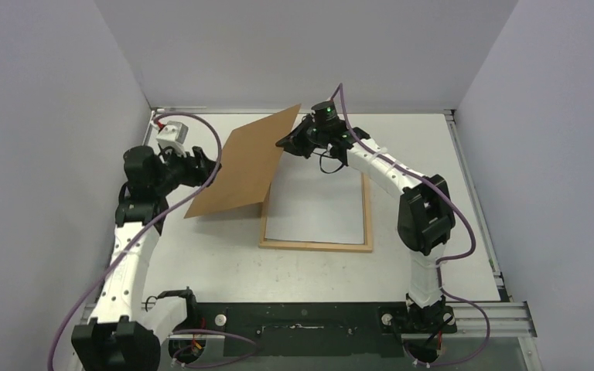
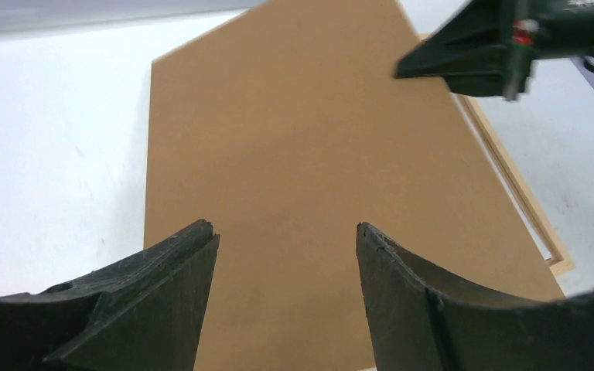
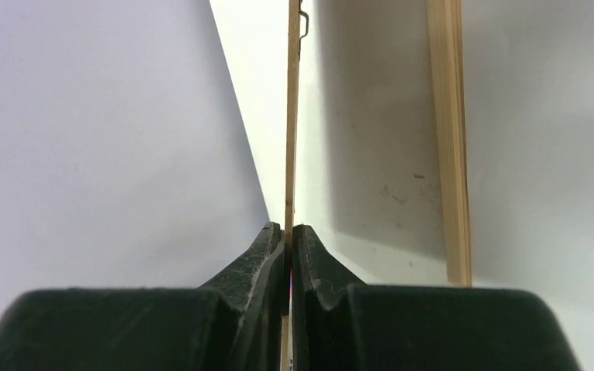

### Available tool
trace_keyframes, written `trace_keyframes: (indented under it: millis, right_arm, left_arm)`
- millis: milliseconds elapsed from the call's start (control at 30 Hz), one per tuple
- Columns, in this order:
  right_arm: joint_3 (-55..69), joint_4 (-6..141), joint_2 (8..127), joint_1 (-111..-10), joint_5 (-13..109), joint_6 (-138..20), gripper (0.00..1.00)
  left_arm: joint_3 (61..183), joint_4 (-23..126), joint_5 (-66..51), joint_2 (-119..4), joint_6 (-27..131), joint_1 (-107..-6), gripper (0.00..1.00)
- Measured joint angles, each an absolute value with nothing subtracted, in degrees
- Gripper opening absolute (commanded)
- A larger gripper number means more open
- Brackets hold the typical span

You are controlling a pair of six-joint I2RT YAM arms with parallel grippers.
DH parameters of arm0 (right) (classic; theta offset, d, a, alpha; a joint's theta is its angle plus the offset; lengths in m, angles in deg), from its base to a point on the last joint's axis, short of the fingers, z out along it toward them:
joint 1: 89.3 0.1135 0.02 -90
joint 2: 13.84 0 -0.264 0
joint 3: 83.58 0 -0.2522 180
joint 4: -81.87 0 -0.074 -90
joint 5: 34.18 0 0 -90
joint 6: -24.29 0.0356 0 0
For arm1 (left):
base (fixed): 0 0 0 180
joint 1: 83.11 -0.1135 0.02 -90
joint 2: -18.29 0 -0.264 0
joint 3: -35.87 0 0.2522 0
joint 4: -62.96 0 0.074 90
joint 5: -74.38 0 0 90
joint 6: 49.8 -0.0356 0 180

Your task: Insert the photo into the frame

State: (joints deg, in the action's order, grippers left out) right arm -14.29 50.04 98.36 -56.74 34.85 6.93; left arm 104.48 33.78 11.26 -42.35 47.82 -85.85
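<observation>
Right gripper (image 3: 288,232) clenched on top edge of brown board (image 1: 240,166), propping it tilted at centre-left, presumably to keep the frame (image 1: 368,209) at centre uncovered with the photo (image 1: 317,209) seemingly white-side-up inside; left gripper (image 2: 285,228) released, jaws apart at the board's left edge.

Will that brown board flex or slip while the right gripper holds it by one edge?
Probably stiff: the brown board looks flat though the right gripper pinches only one edge. Likely light, being thin edge-on. Smooth face, so it may pivot or slip.
</observation>
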Motion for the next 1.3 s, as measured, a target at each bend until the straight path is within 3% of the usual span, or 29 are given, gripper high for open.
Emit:
trace_keyframes:
  millis: [267, 533, 967, 1300]
  right_arm:
    - [-18.46, 49.30, 103.00, -58.97, 33.71, 12.36, 0.00]
    - [-21.52, 48.29, 104.11, -58.99, 32.64, 15.48, 0.00]
    - [-22.13, 47.29, 104.11, -58.99, 32.29, 18.98, 0.00]
    - [-22.13, 47.22, 104.11, -58.95, 31.85, 20.62, 0.00]
  left_arm:
    - [96.66, 50.72, 26.10, -32.12, 43.75, -85.85, 0.69]
    - [100.16, 50.11, 41.62, -32.25, 40.43, -84.10, 0.70]
    - [101.58, 37.52, 42.23, -37.54, 21.79, -75.78, 0.69]
    - [100.44, 37.00, 28.20, -38.90, 11.01, -68.50, 0.58]
